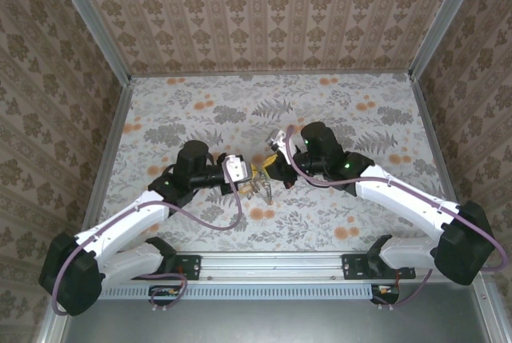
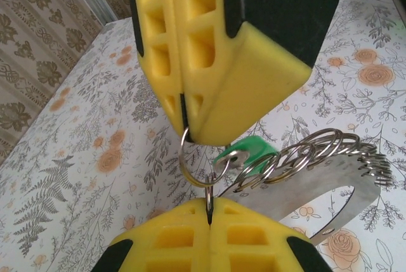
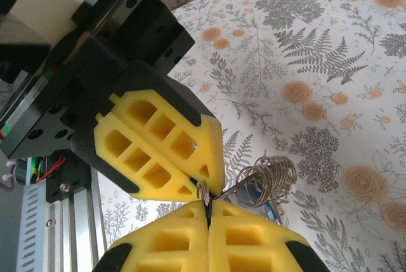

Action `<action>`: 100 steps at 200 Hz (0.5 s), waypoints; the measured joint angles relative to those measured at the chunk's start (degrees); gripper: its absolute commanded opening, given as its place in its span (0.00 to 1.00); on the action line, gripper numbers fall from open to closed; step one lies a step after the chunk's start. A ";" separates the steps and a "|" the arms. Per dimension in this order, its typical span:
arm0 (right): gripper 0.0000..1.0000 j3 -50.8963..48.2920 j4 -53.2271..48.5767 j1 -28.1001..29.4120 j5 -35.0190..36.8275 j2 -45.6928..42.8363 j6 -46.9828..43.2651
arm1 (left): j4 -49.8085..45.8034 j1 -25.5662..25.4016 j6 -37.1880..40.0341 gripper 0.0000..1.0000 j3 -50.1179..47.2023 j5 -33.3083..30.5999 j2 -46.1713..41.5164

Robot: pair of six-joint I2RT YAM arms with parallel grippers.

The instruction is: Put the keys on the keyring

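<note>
Pinching the small silver split ring (image 2: 187, 173) from opposite sides, the clamped-shut left gripper (image 2: 209, 213) and right gripper (image 2: 184, 123) need gentle counter-tension so the green-headed metal key (image 2: 252, 150) threads on.

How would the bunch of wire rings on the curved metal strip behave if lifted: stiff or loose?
Probably loose: the rings are separate loops threaded on the metal strip, so they would likely slide and swing. Their thin, shiny wire looks light and perhaps slippery.

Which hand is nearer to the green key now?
Right, it seems: the green key lies close beside the right hand; the left hand pinches the small ring a little farther off.
</note>
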 measured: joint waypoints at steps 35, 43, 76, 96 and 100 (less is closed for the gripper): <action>0.00 2.10 -0.48 0.02 0.48 2.99 0.90 | 0.85 0.02 -1.97 0.00 0.00 -1.36 0.22; 0.00 2.19 -0.48 0.00 0.81 3.26 1.14 | 0.90 0.02 -2.40 0.00 0.00 -1.53 0.26; 0.00 2.69 -1.31 0.00 1.97 3.34 1.60 | 1.18 -0.17 -3.76 0.00 0.00 -2.05 0.28; 0.00 3.34 -2.45 -0.24 2.21 3.41 1.60 | 1.60 -0.42 -4.46 0.00 0.00 -2.49 0.28; 0.00 3.48 -2.58 -0.28 2.21 3.41 1.60 | 1.64 -0.42 -4.61 0.00 0.00 -2.58 0.28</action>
